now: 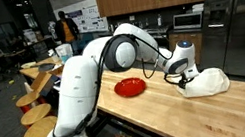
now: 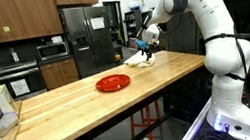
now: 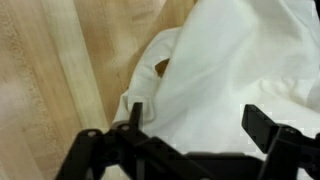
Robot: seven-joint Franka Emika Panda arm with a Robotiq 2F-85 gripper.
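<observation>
Progress stands at the approach: the hand (image 1: 177, 72), its jaws wide apart and holding nothing, hovers close over one edge of the white cloth (image 1: 206, 83), which lies crumpled and ungripped on the wooden bench (image 1: 172, 116) near the red plate (image 1: 129, 87).

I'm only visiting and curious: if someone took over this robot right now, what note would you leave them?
Gripper: open, holding nothing, poised just over the white cloth. I cannot tell whether it touches the cloth.
Things: the white cloth lies crumpled on the wooden countertop. The red plate sits apart from it on the same countertop.
Done: the gripper is lined up over the cloth's edge.
Left: no grip made yet, and the cloth is not lifted.
</observation>
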